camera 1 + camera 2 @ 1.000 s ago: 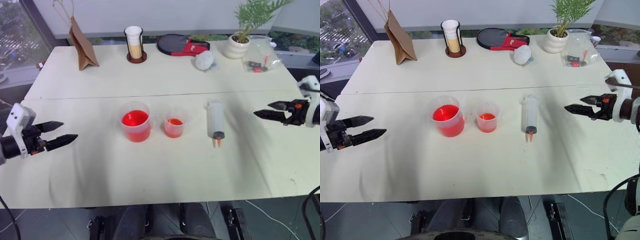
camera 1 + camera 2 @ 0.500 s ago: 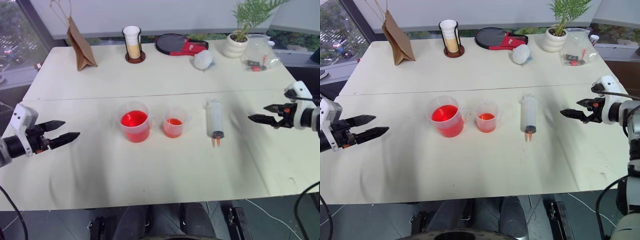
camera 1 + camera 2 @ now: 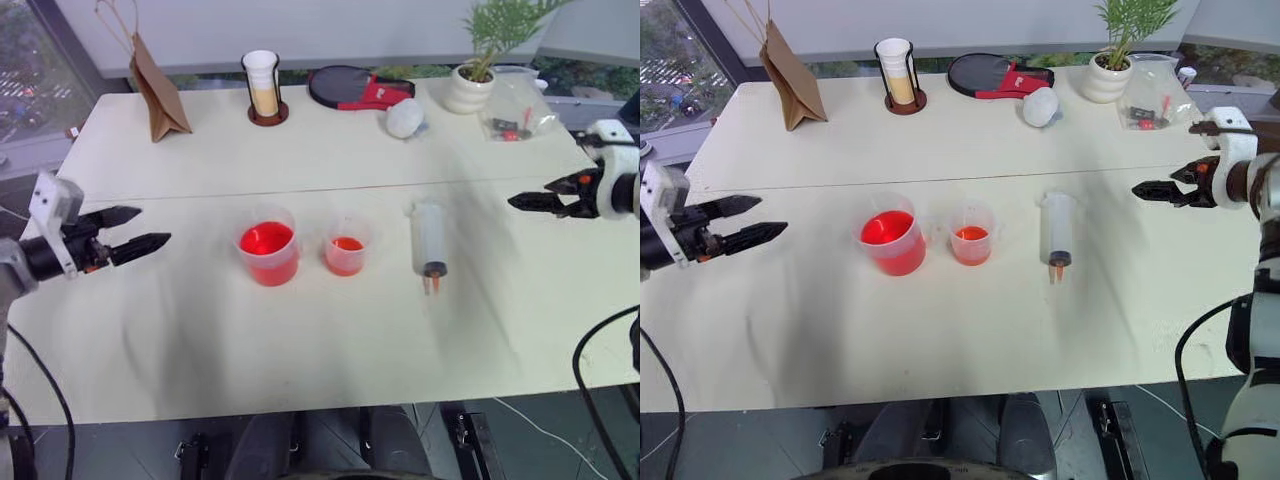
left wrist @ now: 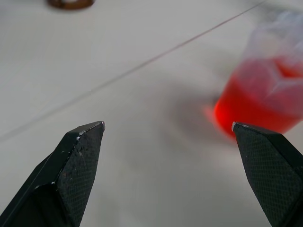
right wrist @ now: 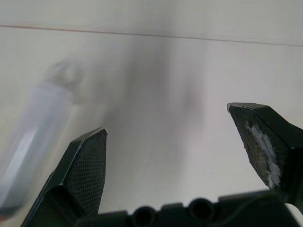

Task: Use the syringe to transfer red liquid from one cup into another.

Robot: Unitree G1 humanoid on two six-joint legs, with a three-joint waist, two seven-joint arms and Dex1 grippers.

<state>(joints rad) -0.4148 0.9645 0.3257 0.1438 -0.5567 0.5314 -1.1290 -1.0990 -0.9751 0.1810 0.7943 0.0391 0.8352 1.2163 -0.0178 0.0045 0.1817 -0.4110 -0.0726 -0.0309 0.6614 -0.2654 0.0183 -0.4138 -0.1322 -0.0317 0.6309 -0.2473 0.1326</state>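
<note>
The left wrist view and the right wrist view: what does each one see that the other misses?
The left wrist view takes in the larger cup of red liquid and, at its far edge, the brown base of the cup holder. The right wrist view takes in the syringe lying on its side. Both share the pale table, its seam line, and a pair of black jaws standing wide apart.

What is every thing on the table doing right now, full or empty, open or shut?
Larger cup: upright, holds red liquid.
Smaller cup: upright, a little red liquid.
Syringe: lying flat, untouched.
Left gripper: open, empty.
Right gripper: open, empty.
</note>
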